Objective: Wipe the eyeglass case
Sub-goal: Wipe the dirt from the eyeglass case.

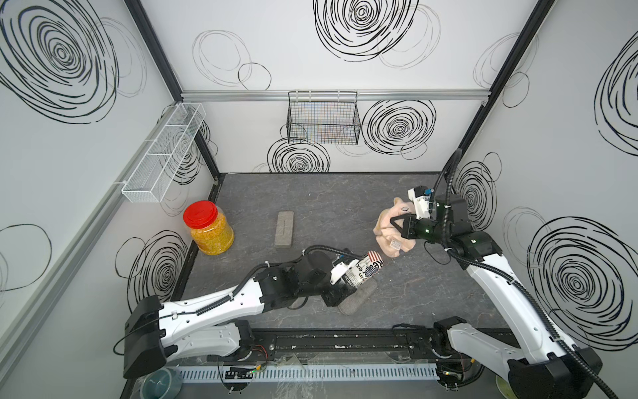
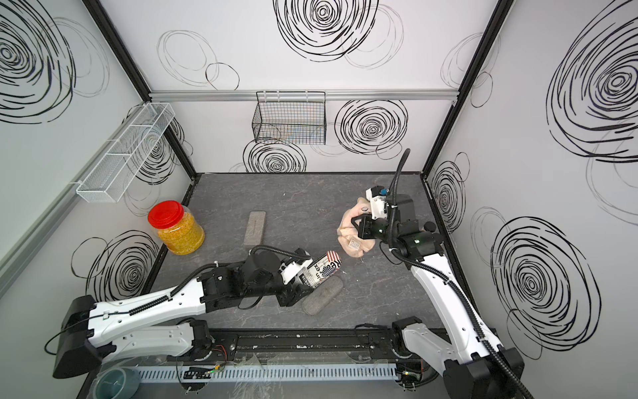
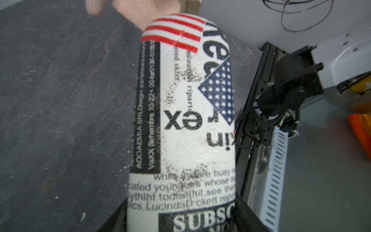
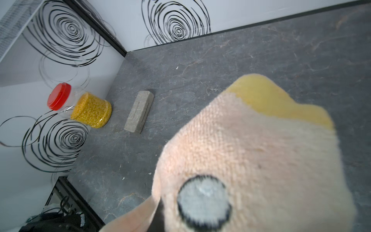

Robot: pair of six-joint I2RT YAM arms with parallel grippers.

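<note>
Wiping has not begun yet, I think. The printed eyeglass case (image 1: pixel 366 271) and the peach cloth (image 1: pixel 402 243) are near each other but apart in both top views. The case is up off the grey table (image 1: pixel 345 200) and tilted, with its striped end pointing toward the cloth. To do this step well, the right arm should bring the cloth onto the case and rub softly along its long side, from one end to the other. The left arm should hold the case steady so it does not twist or slip out. The left wrist view shows dark smudges in the middle of the case, so that spot likely needs the most rubbing. The left gripper (image 1: pixel 345 289) is pinching the low end of the case, with a finger on each side pressed against it. The right gripper (image 1: pixel 396 224) is pinched on a bunch of the cloth, and the rest of the cloth hangs loose around it. A grey felt case (image 1: pixel 357 297) lies on the table just under the lifted one, so the rubbing should be done up high and not knock it. A grey block (image 1: pixel 284 228) and a jar (image 1: pixel 209 228) with a red lid sit well away.
</note>
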